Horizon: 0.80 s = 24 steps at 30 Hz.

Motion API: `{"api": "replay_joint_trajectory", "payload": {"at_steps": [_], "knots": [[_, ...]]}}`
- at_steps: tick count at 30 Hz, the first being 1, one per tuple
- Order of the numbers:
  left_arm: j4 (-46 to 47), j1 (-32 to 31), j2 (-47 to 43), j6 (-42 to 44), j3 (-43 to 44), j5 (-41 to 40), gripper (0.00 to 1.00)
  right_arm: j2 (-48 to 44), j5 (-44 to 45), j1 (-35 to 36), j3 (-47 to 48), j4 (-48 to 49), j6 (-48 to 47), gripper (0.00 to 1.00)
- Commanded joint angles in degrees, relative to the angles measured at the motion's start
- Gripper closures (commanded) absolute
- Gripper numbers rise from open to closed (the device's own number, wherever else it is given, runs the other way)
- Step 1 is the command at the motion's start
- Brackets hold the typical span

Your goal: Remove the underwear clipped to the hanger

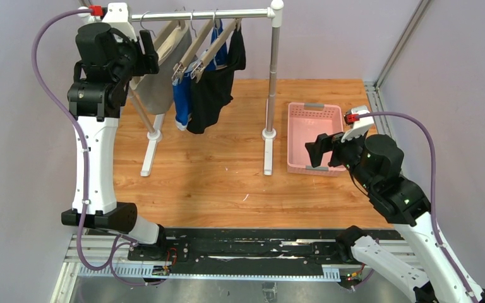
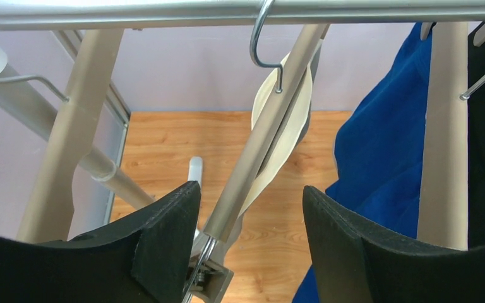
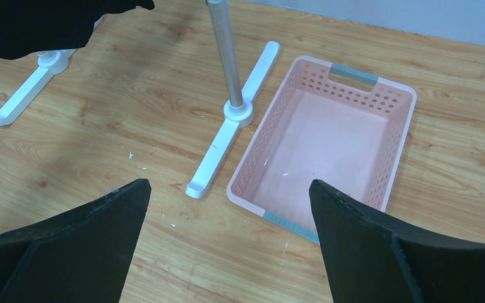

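Left gripper point(image 2: 251, 189), jaws spread wide, straddles the wooden hanger point(image 2: 262, 136) that carries the grey briefs point(image 1: 159, 91), close to its metal clip point(image 2: 211, 278). Blue briefs point(image 1: 182, 104) and black briefs point(image 1: 211, 98) hang clipped alongside on the rail point(image 1: 202, 14). Right gripper point(image 3: 228, 184), opened wider and empty, hovers near the pink basket point(image 3: 395, 165).

Your left gripper point(image 1: 146, 49) up at the rail point(image 1: 227, 13), just beside the grey briefs point(image 1: 163, 82), blue briefs point(image 1: 182, 104) and black briefs point(image 1: 213, 95) hanging to their right, your right gripper point(image 1: 316, 151) at the pink basket point(image 1: 290, 136) near rim, wooden table point(image 1: 215, 183) beneath.
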Motion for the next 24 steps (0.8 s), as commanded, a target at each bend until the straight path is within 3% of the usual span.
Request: {"api": "replay_joint_trajectory", "payload": {"at_steps": [1,10,22,24], "knots": [[6.2,0.54,-1.52,0.28,-0.8,1.92,0.3,-1.21,-1.69,0.38,-1.22,1.72,-0.99,0.01],[7.52,0.54,0.23,0.62,-1.22,2.52,0.4,-1.53,-2.51,0.4,-1.59,1.91,-0.99,0.01],[8.39,0.54,-0.02,1.08,-4.79,2.13,0.42,-1.97,-2.96,0.44,-1.52,2.35,-1.08,0.01],[8.83,0.54,-0.04,1.15,-5.4,2.11,0.49,-1.97,-3.04,0.44,-1.68,2.45,-1.08,0.01]]}}
